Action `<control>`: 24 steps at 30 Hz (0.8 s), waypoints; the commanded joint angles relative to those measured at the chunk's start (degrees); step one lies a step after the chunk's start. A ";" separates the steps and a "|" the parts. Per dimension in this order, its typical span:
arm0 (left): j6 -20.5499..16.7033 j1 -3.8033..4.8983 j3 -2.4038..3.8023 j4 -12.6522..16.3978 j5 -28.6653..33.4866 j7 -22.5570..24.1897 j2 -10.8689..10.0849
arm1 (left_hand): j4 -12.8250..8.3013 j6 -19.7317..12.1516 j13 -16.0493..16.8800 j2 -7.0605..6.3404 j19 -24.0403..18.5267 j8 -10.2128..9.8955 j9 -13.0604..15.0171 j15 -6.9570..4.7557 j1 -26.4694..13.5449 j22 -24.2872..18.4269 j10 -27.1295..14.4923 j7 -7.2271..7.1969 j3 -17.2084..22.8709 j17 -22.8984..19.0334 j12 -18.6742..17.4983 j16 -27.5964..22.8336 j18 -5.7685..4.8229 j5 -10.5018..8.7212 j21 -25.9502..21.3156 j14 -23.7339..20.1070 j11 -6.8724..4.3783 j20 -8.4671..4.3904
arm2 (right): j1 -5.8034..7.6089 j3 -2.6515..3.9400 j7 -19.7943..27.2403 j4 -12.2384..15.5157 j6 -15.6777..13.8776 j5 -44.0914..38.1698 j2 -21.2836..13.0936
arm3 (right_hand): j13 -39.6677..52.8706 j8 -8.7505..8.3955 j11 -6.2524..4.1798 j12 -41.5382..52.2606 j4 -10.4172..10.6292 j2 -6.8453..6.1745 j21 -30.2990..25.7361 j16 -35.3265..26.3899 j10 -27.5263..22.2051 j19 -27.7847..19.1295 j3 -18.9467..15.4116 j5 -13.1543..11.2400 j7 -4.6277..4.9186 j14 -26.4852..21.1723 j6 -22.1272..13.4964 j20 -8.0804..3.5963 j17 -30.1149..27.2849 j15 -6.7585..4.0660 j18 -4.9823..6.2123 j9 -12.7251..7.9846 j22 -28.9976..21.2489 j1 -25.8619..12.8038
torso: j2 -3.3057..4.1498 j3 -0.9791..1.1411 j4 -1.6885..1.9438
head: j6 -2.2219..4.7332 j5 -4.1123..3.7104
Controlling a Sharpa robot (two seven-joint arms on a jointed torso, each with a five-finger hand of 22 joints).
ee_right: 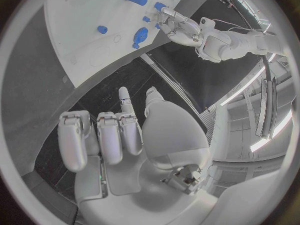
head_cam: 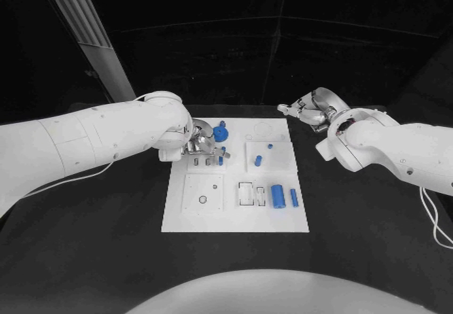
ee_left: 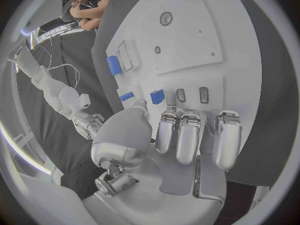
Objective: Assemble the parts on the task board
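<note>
- The left hand [head_cam: 194, 145] hangs low over the board's [head_cam: 236, 219] far-left part, fingers pointing down at the plate. In its wrist view the fingers [ee_left: 187, 137] lie side by side, curled slightly, with the thumb [ee_left: 125, 132] apart from them; nothing sits in the palm. Whether a fingertip touches a part, I cannot tell.
- Just by its fingertips stands a small blue peg [head_cam: 221, 157], and the wrist view shows a small blue block [ee_left: 157, 96] right ahead of the fingers, beside two dark slots [ee_left: 192, 94].
- Nearer the robot than this hand, the board carries a square panel with a round hole [head_cam: 202, 198], then rectangular slots [head_cam: 246, 193].
- Right of those slots, well apart from the left hand, a blue cylinder [head_cam: 279, 195] lies flat with a thinner blue pin [head_cam: 294, 197] just beside it.
- Just beyond the left hand stands a round blue knob [head_cam: 221, 135].
- Between the two hands, on a raised white square, sit two small blue pieces [head_cam: 260, 159].
- The right hand [head_cam: 307, 111] is held off the board, past its far-right corner, above the black table [head_cam: 378, 248]. Its fingers [ee_right: 100, 137] are loosely bent, close together, thumb [ee_right: 159, 115] apart, holding nothing.
- From the right wrist, the board lies well beyond that hand, with the left hand on it.
</note>
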 commanded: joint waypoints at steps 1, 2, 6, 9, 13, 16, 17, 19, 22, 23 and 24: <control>0.56 0.01 0.03 0.06 -0.28 -0.45 0.16 | -0.04 0.42 15.06 0.13 4.76 -0.27 0.17 -0.45 0.86 14.59 6.06 -0.16 -0.27 15.10 0.14 -0.31 -0.06 0.26 0.15 6.05 -0.37 -0.31 | 0.08 0.02 -0.34 0.00 0.58 -0.39 0.03 | 14.99 0.33 -0.31 0.14 -0.10 0.06 0.18 0.14 6.07 6.04 -0.34 0.28 -0.15 5.95 -0.43 -0.45 15.09 -0.39 -0.42 0.07 15.09 0.62 | 0.00 -0.02 0.12 | -0.17 -0.13; 0.54 0.00 0.03 0.08 -0.28 -0.48 0.18 | -0.04 0.43 15.06 0.20 4.75 -0.32 0.27 -0.46 1.02 14.58 6.06 -0.17 -0.22 15.10 0.14 -0.31 -0.05 0.36 0.14 6.05 -0.39 -0.32 | 0.08 0.02 -0.38 0.00 0.61 -0.39 0.04 | 14.99 0.33 -0.31 0.14 -0.10 0.06 0.18 0.14 6.07 6.04 -0.34 0.28 -0.15 5.95 -0.43 -0.45 15.09 -0.39 -0.42 0.07 15.09 0.62 | 0.02 -0.01 0.17 | -0.16 -0.17; 0.61 -0.01 0.03 0.06 -0.28 -0.73 0.23 | -0.05 0.47 15.06 0.32 4.91 -0.44 0.53 -0.49 1.47 14.65 6.06 -0.22 -0.13 15.10 0.14 -0.31 -0.09 0.58 0.21 6.05 -0.43 -0.34 | 0.07 0.02 -0.51 -0.01 0.73 -0.40 0.12 | 14.99 0.33 -0.31 0.14 -0.10 0.06 0.18 0.14 6.07 6.04 -0.34 0.28 -0.15 5.95 -0.43 -0.45 15.09 -0.39 -0.42 0.07 15.09 0.62 | 0.00 0.06 -0.01 | -0.20 0.05; 0.63 -0.02 0.03 0.02 -0.28 -0.88 0.27 | -0.05 0.49 15.06 0.38 4.59 -0.49 0.64 -0.50 1.65 14.52 6.06 -0.23 -0.09 15.10 0.14 -0.31 -0.01 0.68 0.07 6.05 -0.46 -0.35 | 0.07 0.02 -0.61 0.00 0.82 -0.41 0.22 | 14.99 0.33 -0.31 0.14 -0.10 0.06 0.18 0.14 6.07 6.04 -0.34 0.28 -0.15 5.95 -0.43 -0.45 15.09 -0.39 -0.42 0.07 15.09 0.62 | 0.00 0.00 -0.02 | -0.20 -0.04; 0.80 -0.04 0.03 -0.05 -0.28 -0.90 0.44 | -0.04 0.47 15.06 0.40 4.49 -0.54 0.67 -0.51 1.70 14.48 6.06 -0.23 -0.09 15.10 0.14 -0.31 0.01 0.73 0.03 6.05 -0.46 -0.35 | 0.07 0.02 -0.82 0.00 0.91 -0.48 0.29 | 14.99 0.33 -0.31 0.14 -0.10 0.06 0.18 0.14 6.07 6.04 -0.34 0.28 -0.15 5.95 -0.43 -0.45 15.09 -0.39 -0.42 0.07 15.09 0.62 | 0.01 0.01 0.01 | -0.20 -0.05; 1.00 -0.07 0.03 -0.09 -0.28 -0.92 0.54 | -0.01 0.39 15.06 0.49 4.48 -0.74 0.89 -0.53 1.96 14.48 6.06 -0.24 -0.07 15.10 0.14 -0.31 0.02 1.10 0.02 6.05 -0.47 -0.37 | 0.07 0.02 -0.99 -0.01 0.95 -0.57 0.32 | 14.99 0.33 -0.31 0.14 -0.10 0.06 0.18 0.14 6.07 6.04 -0.34 0.28 -0.15 5.95 -0.43 -0.45 15.09 -0.39 -0.42 0.07 15.09 0.62 | 0.00 0.02 -0.02 | -0.20 -0.10; 1.06 -0.08 0.03 -0.12 -0.28 -0.91 0.58 | -0.01 0.36 15.06 0.52 4.48 -0.86 1.06 -0.54 2.15 14.48 6.06 -0.25 -0.07 15.10 0.14 -0.31 0.02 1.45 0.01 6.05 -0.47 -0.39 | 0.07 0.02 -1.06 -0.01 0.96 -0.60 0.32 | 14.99 0.33 -0.31 0.14 -0.10 0.06 0.18 0.14 6.07 6.04 -0.34 0.28 -0.15 5.95 -0.43 -0.45 15.09 -0.39 -0.42 0.07 15.09 0.62 | -0.01 0.04 -0.04 | -0.21 -0.12; 1.18 -0.11 0.03 -0.20 -0.28 -0.85 0.64 | 0.02 0.37 15.06 0.52 4.45 -1.20 1.52 -0.58 2.60 14.47 6.06 -0.28 -0.10 15.10 0.14 -0.31 0.03 2.79 -0.01 6.05 -0.50 -0.42 | 0.07 0.02 -1.17 -0.01 1.00 -0.65 0.32 | 14.99 0.33 -0.31 0.14 -0.10 0.06 0.18 0.14 6.07 6.04 -0.34 0.28 -0.15 5.95 -0.43 -0.45 15.09 -0.39 -0.42 0.07 15.09 0.62 | -0.01 0.02 -0.04 | -0.26 -0.17; 1.21 -0.14 0.03 -0.37 -0.28 -0.73 0.70 | 0.02 0.45 15.06 0.43 4.44 -1.82 2.36 -0.65 3.33 14.47 6.06 -0.37 -0.13 15.10 0.14 -0.31 0.03 5.45 -0.03 6.05 -0.57 -0.49 | 0.07 0.02 -1.35 -0.02 1.04 -0.71 0.31 | 14.99 0.33 -0.30 0.14 -0.06 0.09 0.18 0.14 6.07 6.04 -0.44 0.30 -0.13 5.95 -0.52 -0.45 15.09 -0.39 -0.42 0.07 15.09 0.67 | 0.00 0.01 0.01 | -0.27 -0.28; 1.20 -0.15 0.03 -0.43 -0.28 -0.66 0.72 | 0.02 0.49 15.06 0.39 4.44 -2.00 2.61 -0.67 3.57 14.47 6.06 -0.39 -0.10 15.10 0.14 -0.31 0.03 6.19 -0.04 6.05 -0.60 -0.51 | 0.07 0.02 -1.41 -0.02 1.05 -0.72 0.30 | 14.99 0.33 -0.30 0.14 -0.06 0.09 0.18 0.14 6.07 6.04 -0.44 0.30 -0.13 5.95 -0.52 -0.45 15.09 -0.39 -0.42 0.07 15.09 0.67 | 0.00 0.02 0.00 | -0.28 -0.27; 1.21 -0.16 0.03 -0.49 -0.28 -0.58 0.73 | -0.02 0.51 15.06 0.30 4.43 -2.12 2.77 -0.68 3.82 14.47 6.06 -0.42 -0.07 15.10 0.14 -0.31 0.03 6.57 -0.04 6.05 -0.63 -0.53 | 0.07 0.02 -1.46 -0.02 1.05 -0.74 0.29 | 14.99 0.33 -0.30 0.14 -0.06 0.09 0.18 0.14 6.07 6.04 -0.44 0.30 -0.13 5.95 -0.52 -0.45 15.09 -0.39 -0.42 0.07 15.09 0.67 | 0.01 0.03 0.02 | -0.38 -0.29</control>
